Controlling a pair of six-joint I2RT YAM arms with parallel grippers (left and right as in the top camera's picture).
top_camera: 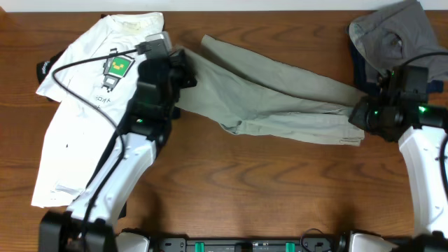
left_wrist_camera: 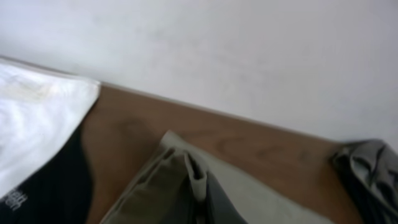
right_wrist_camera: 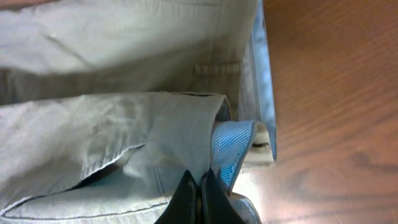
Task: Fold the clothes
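Khaki trousers (left_wrist_camera: pixel 163 186) bunch at the bottom edge; white T-shirt (left_wrist_camera: pixel 37 118) lies left; grey garment (left_wrist_camera: pixel 368 169) far right.

Seen from overhead, the left arm (top_camera: pixel 150 98) hides one end of the khaki trousers (top_camera: pixel 280 98) and part of the white T-shirt (top_camera: pixel 70 126). The left wrist view is blurred. A dark shape (left_wrist_camera: pixel 214 206) at its bottom edge may be a finger.

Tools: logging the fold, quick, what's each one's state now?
Left tool: shut on the khaki trousers.
Right tool: shut on the khaki trousers.
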